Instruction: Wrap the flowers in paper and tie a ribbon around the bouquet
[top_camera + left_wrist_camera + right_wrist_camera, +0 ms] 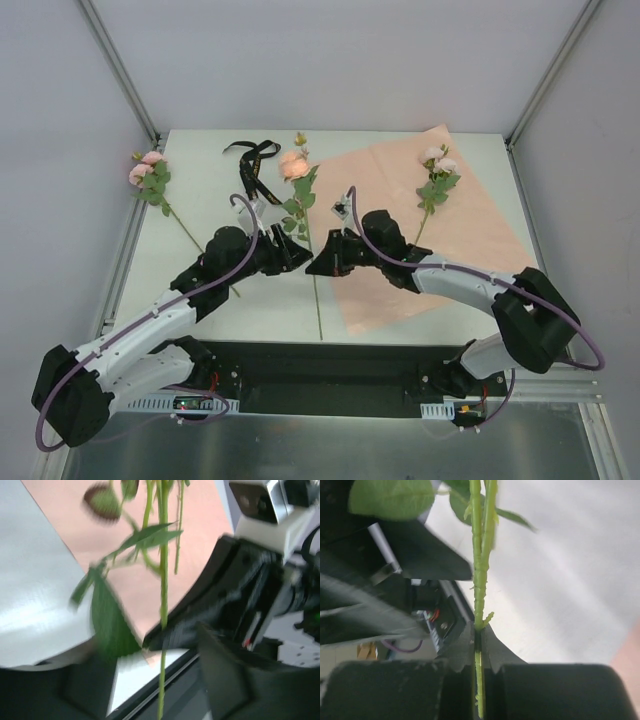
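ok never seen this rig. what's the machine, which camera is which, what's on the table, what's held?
Two robot arms bolted at the table's near edge, seen from a camera overhead; the other two pictures come from cameras on each wrist. On the table lie a pink paper with one flower on it, a second flower far left, and a black ribbon. The right gripper is shut on the middle flower's stem. The left gripper sits beside it, jaws parted.

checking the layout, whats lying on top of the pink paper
One flower lies on the pink paper, blossoms toward the far edge. The right gripper and its arm hang across the paper's middle, from its left edge to its near right part, so whatever lies under them is hidden.
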You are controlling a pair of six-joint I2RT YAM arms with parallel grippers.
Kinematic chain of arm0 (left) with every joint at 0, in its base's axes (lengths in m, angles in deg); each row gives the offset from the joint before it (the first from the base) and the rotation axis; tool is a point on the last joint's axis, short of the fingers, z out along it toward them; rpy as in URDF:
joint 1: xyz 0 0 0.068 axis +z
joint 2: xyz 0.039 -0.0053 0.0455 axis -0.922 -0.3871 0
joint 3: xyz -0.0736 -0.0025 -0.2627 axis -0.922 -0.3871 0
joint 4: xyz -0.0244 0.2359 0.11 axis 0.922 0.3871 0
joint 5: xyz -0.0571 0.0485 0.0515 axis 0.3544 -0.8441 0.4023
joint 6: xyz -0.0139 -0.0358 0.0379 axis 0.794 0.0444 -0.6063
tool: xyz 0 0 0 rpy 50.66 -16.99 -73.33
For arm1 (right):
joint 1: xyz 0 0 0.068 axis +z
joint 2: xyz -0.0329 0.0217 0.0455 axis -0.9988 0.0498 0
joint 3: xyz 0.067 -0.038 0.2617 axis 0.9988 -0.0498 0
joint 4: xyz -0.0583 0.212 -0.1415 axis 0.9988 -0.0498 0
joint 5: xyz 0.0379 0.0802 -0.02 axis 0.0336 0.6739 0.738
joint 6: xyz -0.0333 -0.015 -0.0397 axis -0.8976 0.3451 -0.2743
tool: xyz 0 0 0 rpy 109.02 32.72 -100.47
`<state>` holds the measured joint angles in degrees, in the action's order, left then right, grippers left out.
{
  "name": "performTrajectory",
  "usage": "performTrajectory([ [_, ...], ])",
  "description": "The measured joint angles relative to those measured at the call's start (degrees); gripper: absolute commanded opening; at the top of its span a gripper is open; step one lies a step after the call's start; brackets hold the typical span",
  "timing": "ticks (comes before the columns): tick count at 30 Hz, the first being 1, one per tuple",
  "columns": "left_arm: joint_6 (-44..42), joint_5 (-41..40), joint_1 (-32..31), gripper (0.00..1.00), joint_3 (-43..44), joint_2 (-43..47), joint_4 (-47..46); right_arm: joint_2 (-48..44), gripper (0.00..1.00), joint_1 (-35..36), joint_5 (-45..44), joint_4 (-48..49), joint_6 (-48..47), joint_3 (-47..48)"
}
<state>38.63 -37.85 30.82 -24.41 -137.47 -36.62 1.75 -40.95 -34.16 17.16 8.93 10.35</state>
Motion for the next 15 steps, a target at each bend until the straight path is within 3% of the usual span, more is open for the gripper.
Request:
performTrajectory([
  [3,-4.1,0.0,0.1,0.74,0.7,3.0,4.1,-1.2,0.0,-4.7,-2.5,-4.0,0.0,-0.4],
  [7,-9.2,-0.1,0.1,0.77,1.5,10.0,9.6,-2.8,0.01,-16.0,-8.1,-12.2,0.0,0.1],
  [11,-12.5,-0.1,0.1,0.81,1.7,16.6,14.4,0.1,0.01,-26.4,-14.2,-27.0,-2.0,8.6],
  [15,-12.6,1.3,0.1,0.8,0.2,20.0,16.3,5.7,0.0,-32.1,-18.1,-34.4,-4.8,18.5],
])
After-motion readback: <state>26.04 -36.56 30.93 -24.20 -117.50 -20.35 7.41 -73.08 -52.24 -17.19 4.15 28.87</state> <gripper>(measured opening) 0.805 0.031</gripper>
